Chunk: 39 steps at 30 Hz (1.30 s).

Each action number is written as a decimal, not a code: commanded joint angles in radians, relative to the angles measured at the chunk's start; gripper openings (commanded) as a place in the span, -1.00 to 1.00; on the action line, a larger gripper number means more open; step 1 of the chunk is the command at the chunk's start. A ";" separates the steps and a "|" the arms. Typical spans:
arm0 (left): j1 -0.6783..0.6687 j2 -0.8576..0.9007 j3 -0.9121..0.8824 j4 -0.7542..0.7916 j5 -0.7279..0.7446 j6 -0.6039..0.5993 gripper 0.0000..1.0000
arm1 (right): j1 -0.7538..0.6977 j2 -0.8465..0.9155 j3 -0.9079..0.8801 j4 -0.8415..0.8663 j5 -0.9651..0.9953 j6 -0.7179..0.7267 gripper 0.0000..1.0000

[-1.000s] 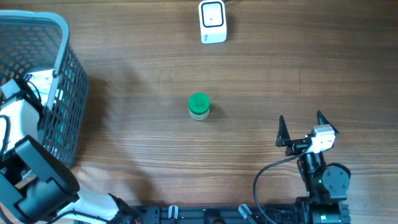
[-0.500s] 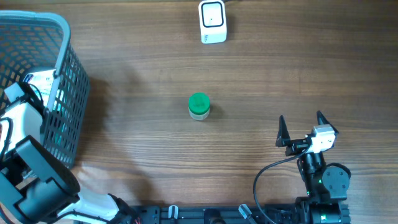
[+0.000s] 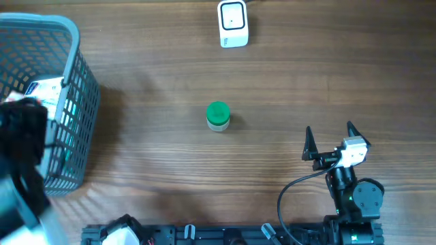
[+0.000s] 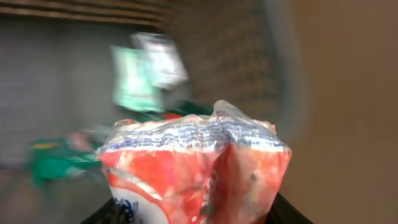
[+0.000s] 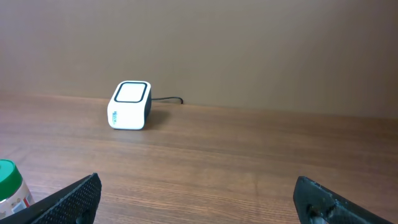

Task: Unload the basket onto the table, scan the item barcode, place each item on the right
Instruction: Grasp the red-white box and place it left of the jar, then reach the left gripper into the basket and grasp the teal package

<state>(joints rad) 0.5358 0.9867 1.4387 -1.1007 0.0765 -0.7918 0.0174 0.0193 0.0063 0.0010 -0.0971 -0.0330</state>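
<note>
In the left wrist view my left gripper point(image 4: 196, 214) is shut on a red and white snack packet point(image 4: 193, 162), whose crimped top edge stands upright between the dark fingers. That view is blurred by motion. From overhead the left arm point(image 3: 24, 136) is a dark blur over the grey basket point(image 3: 76, 68). The white barcode scanner point(image 3: 233, 24) stands at the table's far edge, also seen by the right wrist camera point(image 5: 129, 106). My right gripper point(image 3: 330, 139) rests at the front right, open, with nothing between its fingers point(image 5: 199, 202).
A small jar with a green lid point(image 3: 218, 116) stands mid-table, at the lower left edge of the right wrist view point(image 5: 9, 183). Inside the basket lie blurred green and white packets point(image 4: 140, 74). A dark cable runs from the scanner.
My left gripper has shut on the red packet inside the basket. The left arm has since moved fast and now blurs in the overhead view. The right arm has not moved.
</note>
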 commanded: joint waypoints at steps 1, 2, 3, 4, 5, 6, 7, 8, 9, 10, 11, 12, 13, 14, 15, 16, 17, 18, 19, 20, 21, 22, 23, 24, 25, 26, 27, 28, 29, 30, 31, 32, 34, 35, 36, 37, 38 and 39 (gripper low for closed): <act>-0.138 -0.130 0.007 0.064 0.143 -0.005 -0.06 | 0.005 -0.003 -0.001 0.005 -0.015 -0.019 1.00; -0.185 -0.145 0.007 0.074 0.143 -0.005 -0.07 | 0.005 -0.003 -0.001 0.005 -0.015 -0.019 0.99; -0.238 -0.146 0.006 0.076 0.143 -0.005 -0.08 | 0.005 -0.003 -0.001 0.005 -0.015 -0.019 1.00; -0.290 -0.137 0.000 0.076 0.143 -0.004 -0.08 | 0.005 -0.003 -0.001 0.005 -0.015 -0.019 1.00; -0.342 -0.121 -0.009 0.076 0.142 -0.001 -0.08 | 0.005 -0.003 -0.001 0.005 -0.015 -0.019 0.99; -0.402 -0.096 -0.023 0.075 0.138 0.004 -0.09 | 0.005 -0.003 -0.001 0.005 -0.015 -0.018 0.99; -0.458 -0.066 -0.039 0.076 0.129 0.020 -0.08 | 0.005 -0.003 -0.001 0.005 -0.015 -0.019 0.99; -0.529 -0.018 -0.062 0.080 0.098 0.053 -0.09 | 0.005 -0.003 -0.001 0.005 -0.015 -0.019 0.99; -0.586 0.030 -0.081 0.078 0.049 0.056 -0.08 | 0.005 -0.003 -0.001 0.005 -0.015 -0.019 0.99; -0.646 0.088 -0.097 0.073 0.004 0.060 -0.08 | 0.005 -0.003 -0.001 0.006 -0.015 -0.019 1.00; -0.701 0.156 -0.108 0.072 -0.027 0.086 -0.08 | 0.005 -0.003 -0.001 0.005 -0.015 -0.019 1.00; -0.764 0.251 -0.113 0.071 -0.069 0.100 -0.08 | 0.005 -0.003 -0.001 0.005 -0.015 -0.019 0.99; -0.805 0.327 -0.113 0.074 -0.103 0.099 -0.07 | 0.005 -0.003 -0.001 0.005 -0.015 -0.019 0.99; -0.841 0.405 -0.113 0.090 -0.130 0.099 -0.06 | 0.005 -0.003 -0.001 0.005 -0.015 -0.019 0.99; -0.865 0.473 -0.113 0.107 -0.149 0.099 -0.04 | 0.005 -0.003 -0.001 0.005 -0.015 -0.019 1.00; -0.889 0.548 -0.113 0.130 -0.153 0.096 -0.02 | 0.005 -0.003 -0.001 0.005 -0.015 -0.019 0.99; -0.909 0.623 -0.113 0.153 -0.153 0.096 -0.02 | 0.005 -0.003 -0.001 0.006 -0.015 -0.019 1.00; -0.922 0.697 -0.113 0.169 -0.153 0.094 -0.02 | 0.005 -0.003 -0.001 0.005 -0.015 -0.019 1.00; -0.930 0.763 -0.113 0.174 -0.153 0.063 -0.02 | 0.005 -0.003 -0.001 0.005 -0.015 -0.019 0.99; -0.932 0.820 -0.113 0.178 -0.153 0.032 -0.03 | 0.005 -0.003 -0.001 0.006 -0.015 -0.019 0.99; -0.932 0.877 -0.113 0.185 -0.153 0.007 -0.03 | 0.005 -0.003 -0.001 0.005 -0.015 -0.018 1.00; -0.932 0.908 -0.113 0.194 -0.153 -0.002 -0.04 | 0.005 -0.003 -0.001 0.005 -0.015 -0.018 0.99; -0.933 0.927 -0.113 0.206 -0.143 -0.002 -0.03 | 0.005 -0.003 -0.001 0.005 -0.015 -0.018 0.99; -0.937 0.949 -0.113 0.219 -0.134 -0.002 0.00 | 0.005 -0.003 -0.001 0.005 -0.015 -0.019 0.99; -0.940 0.955 -0.113 0.223 -0.135 -0.002 0.28 | 0.005 -0.003 -0.001 0.005 -0.015 -0.019 0.99; -0.944 0.952 -0.113 0.222 -0.154 -0.002 1.00 | 0.005 -0.003 -0.001 0.005 -0.015 -0.019 1.00; -0.944 0.943 -0.113 0.217 -0.180 -0.002 1.00 | 0.005 -0.003 -0.001 0.005 -0.015 -0.019 1.00; -0.944 0.920 -0.109 0.203 -0.230 -0.002 1.00 | 0.005 -0.003 -0.001 0.006 -0.015 -0.019 0.99; -0.943 0.878 -0.090 0.169 -0.287 -0.002 1.00 | 0.005 -0.003 -0.001 0.006 -0.015 -0.019 0.99; -0.940 0.829 -0.061 0.134 -0.330 -0.001 1.00 | 0.005 -0.003 -0.001 0.005 -0.015 -0.019 0.99; -0.934 0.763 -0.016 0.100 -0.364 0.011 1.00 | 0.005 -0.003 -0.001 0.005 -0.015 -0.019 1.00; -0.924 0.695 0.030 0.089 -0.371 0.064 1.00 | 0.005 -0.003 -0.001 0.005 -0.015 -0.019 1.00; -0.890 0.554 0.130 0.090 -0.436 0.112 1.00 | 0.005 -0.003 -0.001 0.005 -0.015 -0.019 0.99; -0.852 0.474 0.179 0.105 -0.493 0.113 1.00 | 0.005 -0.003 -0.001 0.005 -0.015 -0.019 0.99; -0.813 0.424 0.202 0.127 -0.521 0.144 1.00 | 0.005 -0.003 -0.001 0.005 -0.016 -0.018 1.00; -0.756 0.373 0.213 0.167 -0.542 0.192 1.00 | 0.005 -0.003 -0.001 0.005 -0.015 -0.019 0.99; -0.669 0.323 0.213 0.211 -0.574 0.220 1.00 | 0.005 -0.003 -0.001 0.006 -0.015 -0.019 1.00; -0.610 0.305 0.213 0.225 -0.594 0.220 1.00 | 0.005 -0.003 -0.001 0.005 -0.015 -0.019 0.99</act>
<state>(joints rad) -0.2356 1.3609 1.6512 -0.9058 -0.3809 -0.6601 0.0174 0.0196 0.0063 0.0010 -0.0971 -0.0326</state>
